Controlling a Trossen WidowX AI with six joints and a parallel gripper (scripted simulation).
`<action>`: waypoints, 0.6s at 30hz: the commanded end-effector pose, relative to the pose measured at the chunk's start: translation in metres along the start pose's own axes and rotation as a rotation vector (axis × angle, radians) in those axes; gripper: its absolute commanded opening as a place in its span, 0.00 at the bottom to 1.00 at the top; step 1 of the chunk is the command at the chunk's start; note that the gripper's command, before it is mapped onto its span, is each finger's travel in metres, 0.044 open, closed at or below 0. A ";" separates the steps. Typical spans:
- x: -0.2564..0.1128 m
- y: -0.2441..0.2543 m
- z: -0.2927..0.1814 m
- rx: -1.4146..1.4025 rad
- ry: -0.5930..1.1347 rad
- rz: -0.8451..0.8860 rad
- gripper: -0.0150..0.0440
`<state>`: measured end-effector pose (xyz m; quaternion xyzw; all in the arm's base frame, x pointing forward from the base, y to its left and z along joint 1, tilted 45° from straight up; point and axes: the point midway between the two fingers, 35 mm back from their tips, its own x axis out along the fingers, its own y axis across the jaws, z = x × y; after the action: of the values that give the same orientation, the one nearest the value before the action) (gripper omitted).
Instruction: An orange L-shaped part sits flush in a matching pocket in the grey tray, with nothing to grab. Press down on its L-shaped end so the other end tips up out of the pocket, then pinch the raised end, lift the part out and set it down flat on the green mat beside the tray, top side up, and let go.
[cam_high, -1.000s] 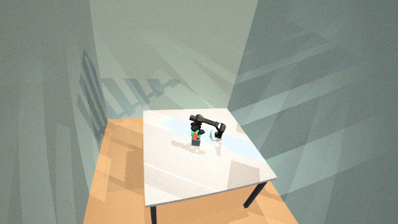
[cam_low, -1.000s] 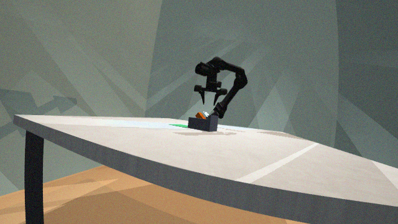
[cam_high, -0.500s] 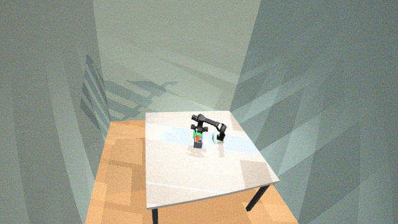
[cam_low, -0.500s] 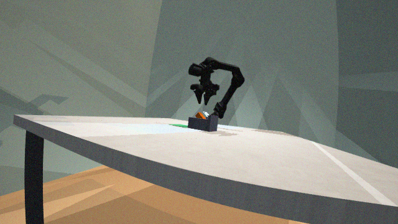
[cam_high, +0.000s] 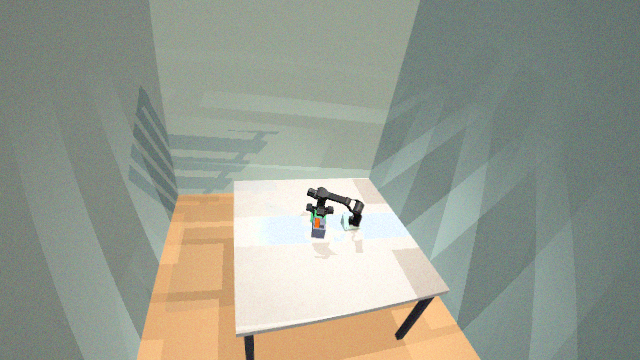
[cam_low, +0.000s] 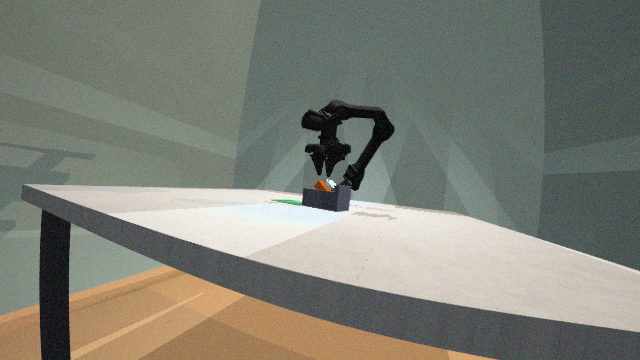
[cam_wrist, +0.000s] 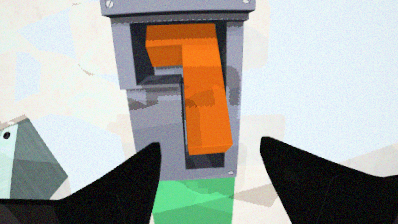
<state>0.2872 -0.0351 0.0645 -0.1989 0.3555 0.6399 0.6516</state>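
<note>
The orange L-shaped part (cam_high: 317, 223) (cam_low: 322, 186) (cam_wrist: 204, 100) lies tilted in the pocket of the grey tray (cam_high: 318, 233) (cam_low: 320, 199) (cam_wrist: 155, 125). Its straight end, nearer the mat, is raised above the tray's top in the exterior view; its L-shaped end is down in the pocket. The green mat (cam_low: 287, 201) (cam_wrist: 195, 197) lies flat against the tray's end, partly hidden by the arm in the top view. My gripper (cam_low: 323, 175) (cam_wrist: 211, 147) is open and empty above the tray, its fingers on either side of the part's raised end in the wrist view and higher than it.
The arm's base (cam_high: 355, 220) (cam_low: 353, 177) stands beside the tray. A pale block-like object (cam_high: 346, 223) (cam_wrist: 31, 160) is next to the base. The tray has a higher wall (cam_wrist: 177, 7) at the end away from the mat.
</note>
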 end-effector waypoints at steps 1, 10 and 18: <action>0.005 0.000 0.001 0.002 -0.005 0.000 0.73; 0.020 -0.001 0.001 0.002 -0.005 -0.001 0.73; 0.033 -0.001 0.001 0.002 -0.005 -0.001 0.73</action>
<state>0.2869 -0.0168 0.0448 -0.1999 0.3549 0.6383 0.6532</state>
